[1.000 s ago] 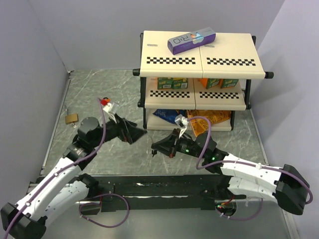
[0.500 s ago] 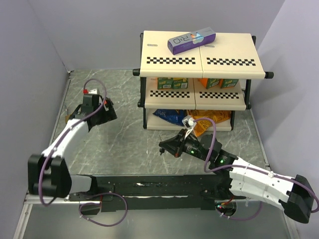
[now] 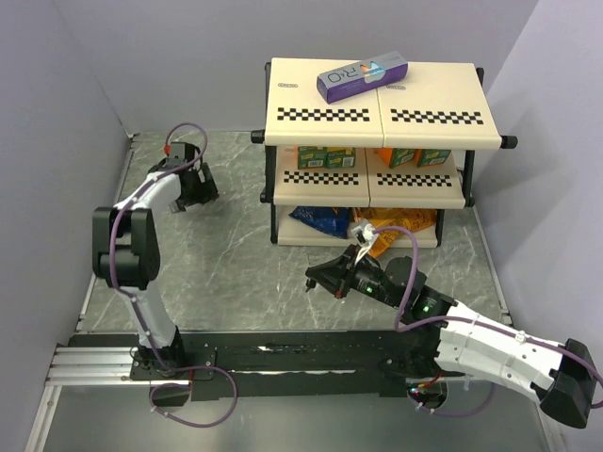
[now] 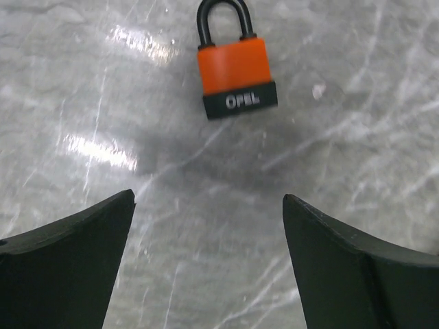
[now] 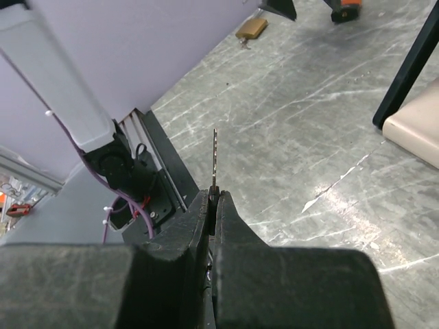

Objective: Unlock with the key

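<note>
Protruding from the tip of the right gripper (image 5: 212, 200), the key (image 5: 215, 156) shows as a thin silver blade. Its long axis stands crosswise to the fingers, and its tip points up, above the grey marble table (image 3: 236, 264). The head of the key sticks out below the fingertips. Right jaws: pressed together on the key with no gap visible. In the top view the right gripper (image 3: 318, 277) hangs well above the middle of the table, in front of the shelf (image 3: 377, 115), aimed toward the table's left side; the key itself can just be made out there. Beyond the key's tip in the right wrist view, well apart from it, a brass padlock (image 5: 252, 28) lies beside the wall. Left gripper (image 4: 208, 199): jaws spread wide, nothing between them, with the two black fingers (image 4: 65, 267) framing bare table. An orange padlock (image 4: 236, 68) with a black base lies flat just ahead of the left fingers, touching neither. Its black shackle points away from the gripper, and its lettered base is nearest the gripper. In the top view the left gripper (image 3: 198, 191) is at the far left of the table, with its arm reaching well forward. The shelf has cream boards with checkered edges, a purple box (image 3: 363, 75) lying on the top board, and cartons and snack bags on the boards below.
</note>
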Tool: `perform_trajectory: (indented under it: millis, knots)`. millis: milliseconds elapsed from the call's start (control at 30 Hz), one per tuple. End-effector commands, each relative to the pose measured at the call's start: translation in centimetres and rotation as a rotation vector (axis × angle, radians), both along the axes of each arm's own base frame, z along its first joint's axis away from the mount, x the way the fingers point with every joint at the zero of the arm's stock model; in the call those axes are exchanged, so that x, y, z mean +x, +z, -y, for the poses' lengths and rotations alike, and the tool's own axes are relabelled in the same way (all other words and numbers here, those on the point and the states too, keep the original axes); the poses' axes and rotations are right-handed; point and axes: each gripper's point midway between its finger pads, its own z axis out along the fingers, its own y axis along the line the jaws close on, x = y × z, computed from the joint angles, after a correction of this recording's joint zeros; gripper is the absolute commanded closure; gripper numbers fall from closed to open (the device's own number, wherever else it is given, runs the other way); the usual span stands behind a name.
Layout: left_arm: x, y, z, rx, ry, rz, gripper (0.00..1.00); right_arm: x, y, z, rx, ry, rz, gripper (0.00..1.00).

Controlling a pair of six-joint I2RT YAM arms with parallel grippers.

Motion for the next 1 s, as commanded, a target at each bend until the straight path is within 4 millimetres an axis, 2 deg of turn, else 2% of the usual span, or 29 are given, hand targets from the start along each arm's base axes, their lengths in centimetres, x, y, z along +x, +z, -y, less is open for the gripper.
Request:
perform_trajectory:
  millis: [0, 67, 100, 267, 400, 567, 700, 967]
  knots:
    - [2.1, 0.5, -0.6, 0.031, 0.042, -0.003, 0.06, 0.0, 0.4, 0.6, 0.016, -0.017, 0.029, 1.0]
    - [3.1, 0.4, -0.7, 0.039, 0.044, -0.011, 0.05, -0.1, 0.6, 1.0, 0.02, -0.023, 0.034, 1.0]
    - [3.2, -0.9, -0.8, 0.048, 0.044, -0.043, 0.05, -0.1, 0.4, 1.1, 0.018, -0.027, 0.033, 1.0]
    - [3.9, -2.6, -0.3, 0.021, 0.041, -0.072, 0.07, -0.1, 0.5, 1.8, 0.014, -0.053, 0.042, 1.0]
    - [4.0, -4.2, 0.3, 0.02, 0.024, -0.105, 0.12, 0.0, 0.5, 2.0, 0.01, -0.058, 0.045, 1.0]
    - [4.5, -4.8, 0.7, 0.029, -0.004, -0.114, 0.16, -0.4, 0.7, 1.6, 0.026, -0.032, 0.042, 1.0]
    - [5.0, -6.0, 0.7, 0.048, -0.02, -0.137, 0.25, -0.6, 1.1, 1.4, 0.041, -0.017, 0.041, 1.0]
    - [6.4, -7.1, 0.1, 0.119, -0.031, -0.162, 0.28, -0.5, 0.8, 1.4, 0.033, -0.023, 0.028, 1.0]
